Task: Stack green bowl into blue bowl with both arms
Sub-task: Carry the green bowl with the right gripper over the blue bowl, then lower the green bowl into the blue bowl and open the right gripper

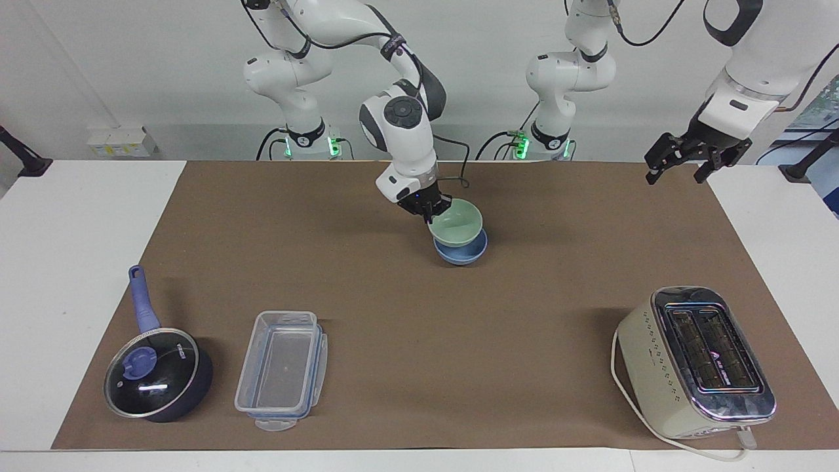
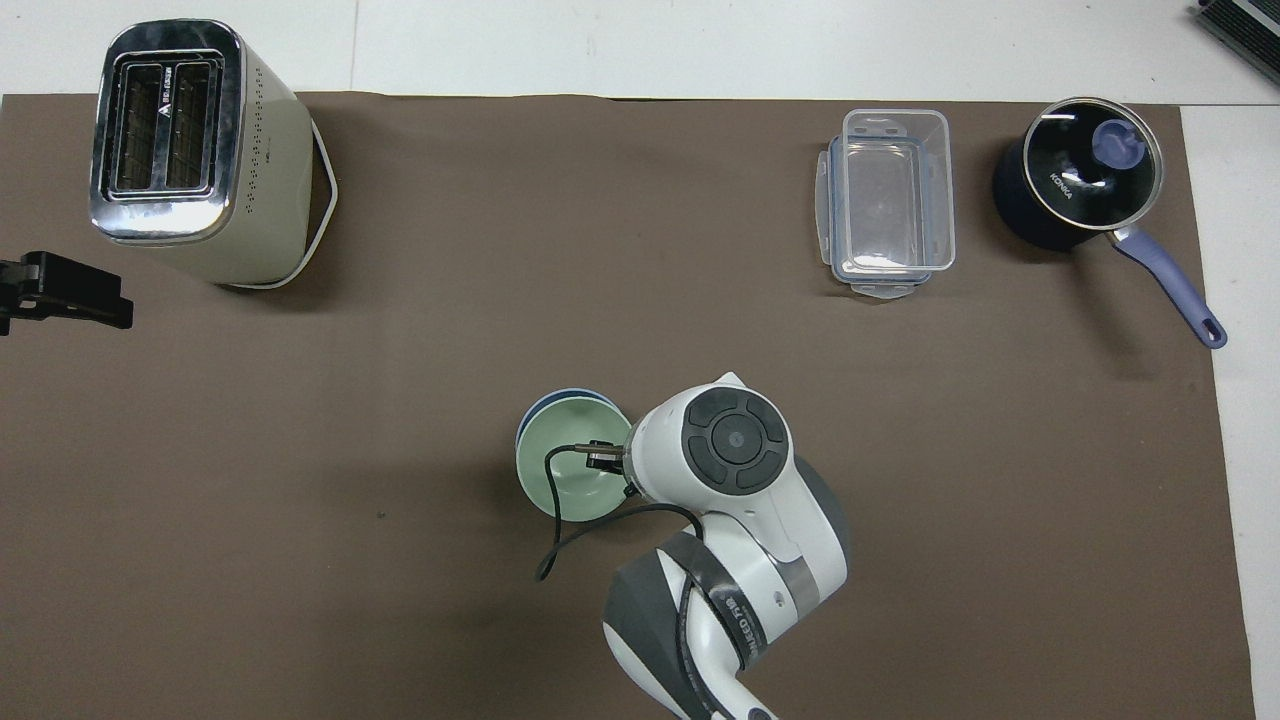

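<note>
The right gripper [image 1: 430, 210], black and two-fingered on its white jointed arm, is pinching the rim of the small round pale mint-green bowl [image 1: 457, 223], on the rim's edge toward the right arm's end of the table, its fingertips pressed together on the wall. The green bowl is hanging tilted, directly over the small round powder-blue bowl [image 1: 463, 250], its underside low inside the blue bowl's mouth; whether the two are touching cannot be told. In the overhead view the green bowl [image 2: 568, 468] is covering nearly all of the blue bowl [image 2: 560, 396], only a thin blue crescent showing at the edge farther from the robots. The blue bowl is sitting on the brown mat [image 1: 419, 314] covering the white table [image 1: 59, 262], right under the right gripper's load. The left gripper [image 1: 682, 157] is waiting, spread wide and holding nothing, raised over the mat's corner at the left arm's end, well apart from both bowls. The cream and chrome two-slot toaster [image 1: 698, 360] is standing at that same end, under no gripper. Well off from the right gripper, toward the right arm's end, are sitting a clear rectangular plastic container [image 1: 282, 369] and, just beside it, a dark saucepan with glass lid and lilac handle [image 1: 154, 367].
</note>
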`<state>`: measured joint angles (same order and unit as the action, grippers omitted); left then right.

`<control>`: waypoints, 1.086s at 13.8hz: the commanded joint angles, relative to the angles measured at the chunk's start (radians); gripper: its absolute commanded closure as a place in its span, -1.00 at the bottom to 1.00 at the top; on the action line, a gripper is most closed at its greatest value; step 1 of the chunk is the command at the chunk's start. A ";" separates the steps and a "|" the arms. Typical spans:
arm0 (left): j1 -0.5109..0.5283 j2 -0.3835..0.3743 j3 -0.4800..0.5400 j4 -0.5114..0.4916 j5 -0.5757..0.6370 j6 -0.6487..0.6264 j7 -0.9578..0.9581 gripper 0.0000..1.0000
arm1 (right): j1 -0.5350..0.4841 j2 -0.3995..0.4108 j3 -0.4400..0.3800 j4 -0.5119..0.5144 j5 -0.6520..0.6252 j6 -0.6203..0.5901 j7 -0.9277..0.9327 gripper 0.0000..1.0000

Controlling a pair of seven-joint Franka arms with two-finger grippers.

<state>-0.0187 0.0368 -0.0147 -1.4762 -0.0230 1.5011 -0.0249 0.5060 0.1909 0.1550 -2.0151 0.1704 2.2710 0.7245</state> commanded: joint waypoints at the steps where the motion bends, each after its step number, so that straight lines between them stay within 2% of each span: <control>1: -0.003 -0.015 0.001 -0.009 0.023 -0.009 -0.010 -1.00 | 0.008 0.015 -0.003 0.012 0.012 0.033 0.024 1.00; 9: -0.003 -0.015 0.001 -0.009 0.023 -0.009 -0.012 -1.00 | 0.003 0.024 -0.003 0.009 0.012 0.059 0.023 1.00; 11: -0.003 -0.015 -0.001 -0.009 0.023 -0.009 -0.012 -1.00 | 0.000 0.024 -0.003 0.007 0.015 0.061 0.020 0.94; 12: -0.003 -0.015 0.001 -0.009 0.023 -0.010 -0.012 -1.00 | 0.000 0.024 -0.003 0.007 0.017 0.059 0.021 0.79; 15: -0.003 -0.015 0.001 -0.009 0.023 -0.009 -0.012 -1.00 | 0.000 0.024 -0.003 0.010 0.017 0.059 0.024 -0.16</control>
<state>-0.0187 0.0368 -0.0147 -1.4762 -0.0230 1.5011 -0.0250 0.5074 0.2067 0.1521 -2.0149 0.1710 2.3184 0.7254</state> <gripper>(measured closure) 0.000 0.833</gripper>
